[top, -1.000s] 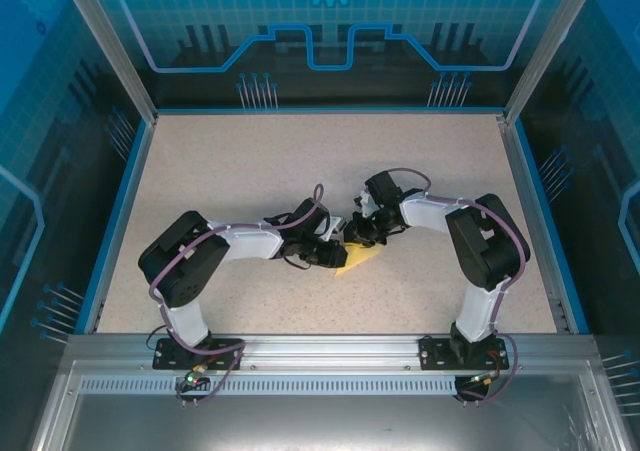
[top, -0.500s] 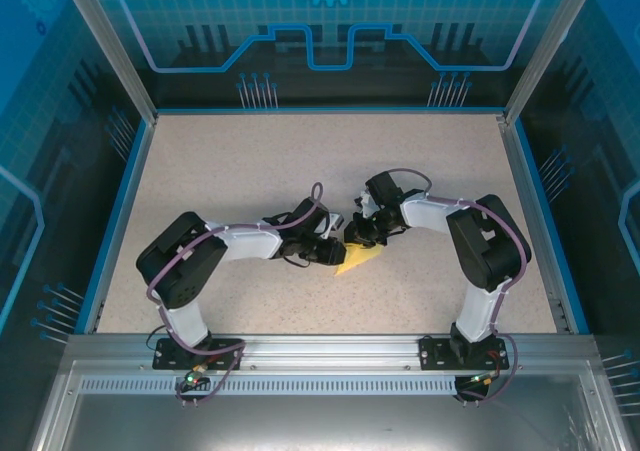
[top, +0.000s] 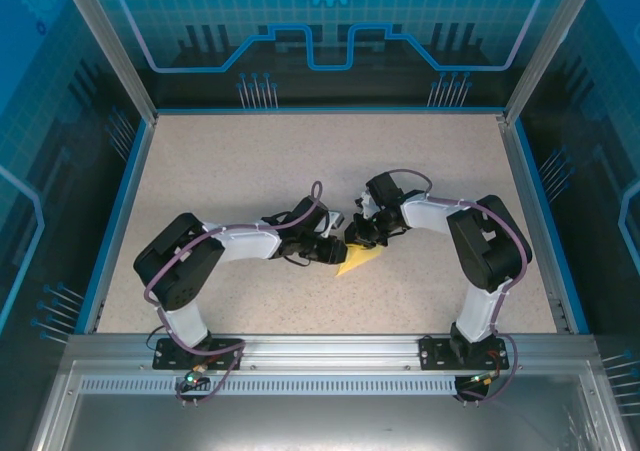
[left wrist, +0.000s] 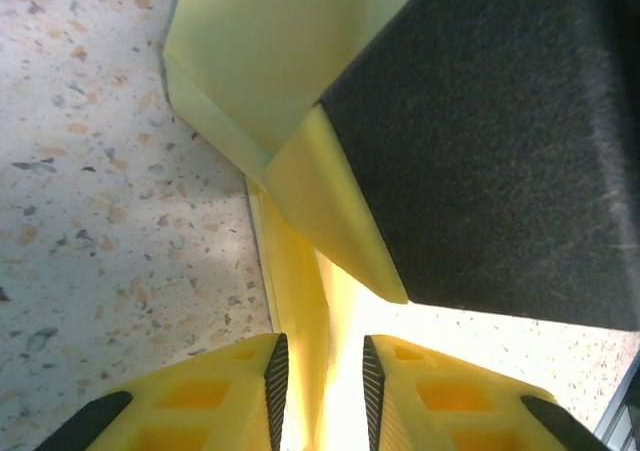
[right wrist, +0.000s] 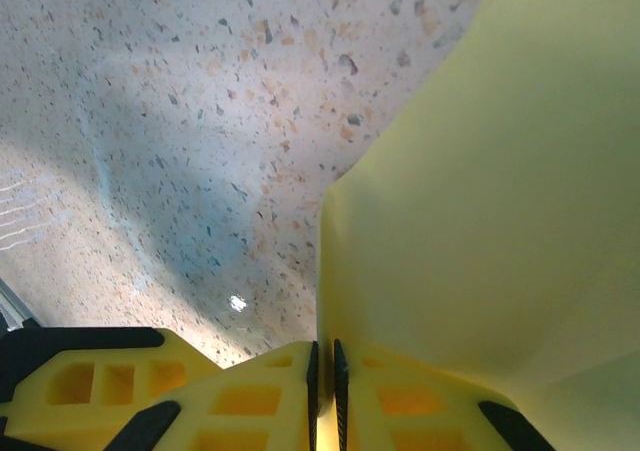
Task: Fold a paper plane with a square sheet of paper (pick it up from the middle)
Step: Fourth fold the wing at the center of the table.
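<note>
The paper plane [top: 362, 260] is thin, matte, pale-yellow paper creased into a pointed wedge with a raised centre fold. It lies on the speckled, stone-look bench [top: 230, 171], where the two hands meet. The left hand [left wrist: 320, 376], with moulded yellow plastic fingers [left wrist: 220, 401], sits at the plane's left edge. Its jaws stand a narrow gap apart, wider than the fold running between them. The right hand [right wrist: 325, 371], at the plane's far side, is slightly open at a paper flap. A black, grainy part of the right hand overlaps the plane's upper layer.
</note>
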